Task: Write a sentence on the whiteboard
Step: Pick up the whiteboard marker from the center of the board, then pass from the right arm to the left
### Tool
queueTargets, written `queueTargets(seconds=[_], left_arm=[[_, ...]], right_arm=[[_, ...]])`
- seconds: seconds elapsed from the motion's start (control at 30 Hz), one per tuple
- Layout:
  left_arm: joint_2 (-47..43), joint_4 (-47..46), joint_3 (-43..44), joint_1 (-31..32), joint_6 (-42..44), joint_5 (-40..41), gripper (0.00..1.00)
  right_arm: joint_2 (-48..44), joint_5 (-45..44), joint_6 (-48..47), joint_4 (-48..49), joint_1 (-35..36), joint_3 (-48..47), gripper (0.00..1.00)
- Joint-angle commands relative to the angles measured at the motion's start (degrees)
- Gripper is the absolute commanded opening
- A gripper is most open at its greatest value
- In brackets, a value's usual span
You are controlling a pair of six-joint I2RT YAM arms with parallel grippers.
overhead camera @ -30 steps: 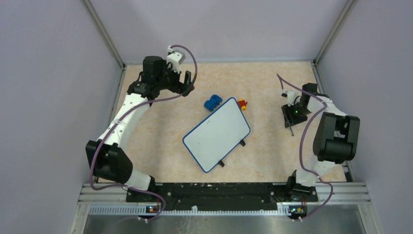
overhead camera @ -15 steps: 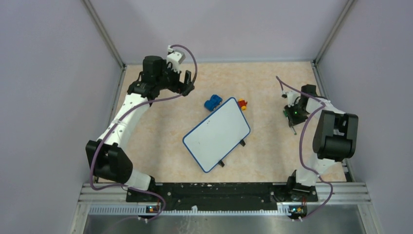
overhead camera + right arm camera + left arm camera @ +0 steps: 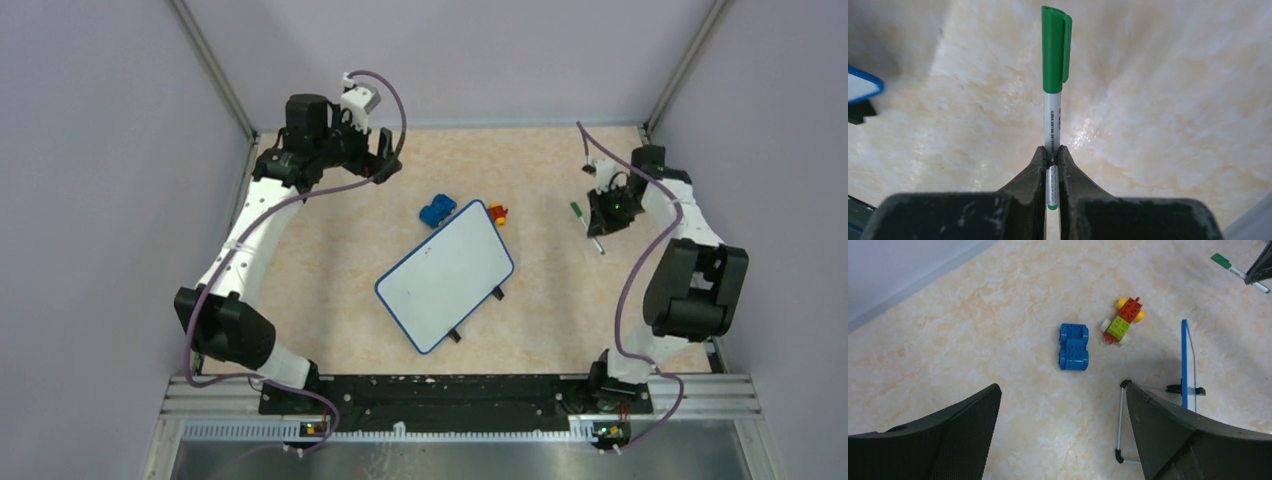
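The whiteboard [image 3: 445,275], white with a blue rim, sits mid-table at a slant, with black feet on its near-right edge. Its face shows no writing; the sentence is not in view. In the left wrist view only its blue edge [image 3: 1184,365] and a wire stand [image 3: 1119,425] show. My right gripper [image 3: 606,214] is shut on a capped green marker [image 3: 588,228] to the right of the board. In the right wrist view the marker [image 3: 1054,75] sticks out past the gripper [image 3: 1051,152], cap forward. My left gripper [image 3: 381,165] is open and empty, high at the far left [image 3: 1062,387].
A blue toy car [image 3: 437,211] and a small red, green and yellow brick toy [image 3: 497,212] lie just beyond the board's far corner. Both show in the left wrist view, car [image 3: 1073,346] and brick toy [image 3: 1123,322]. Walls enclose the table on three sides.
My right gripper has moved toward the far wall with the marker in it, and the marker now points left of the gripper. My left gripper has shifted slightly farther back.
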State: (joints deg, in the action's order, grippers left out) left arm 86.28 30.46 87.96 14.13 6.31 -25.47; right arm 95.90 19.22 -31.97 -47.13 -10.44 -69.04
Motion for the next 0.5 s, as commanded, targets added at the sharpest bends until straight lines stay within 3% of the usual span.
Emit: queueTargets(seconds=[0.0, 0.3, 0.47], left_arm=[[0.4, 5.6, 9.7, -0.1, 4.8, -6.9, 0.99], [-0.5, 10.1, 14.7, 2.2, 16.4, -22.9, 0.99], [-0.5, 20.0, 19.7, 10.3, 35.2, -20.9, 0.99]], right_arm=[[-6.5, 11.7, -0.8, -8.9, 2.2, -13.0, 0.0], [-6.8, 28.6, -4.1, -25.6, 11.8, -29.1, 0.0], [-8.1, 37.9, -9.7, -32.5, 17.9, -27.5, 0.0]])
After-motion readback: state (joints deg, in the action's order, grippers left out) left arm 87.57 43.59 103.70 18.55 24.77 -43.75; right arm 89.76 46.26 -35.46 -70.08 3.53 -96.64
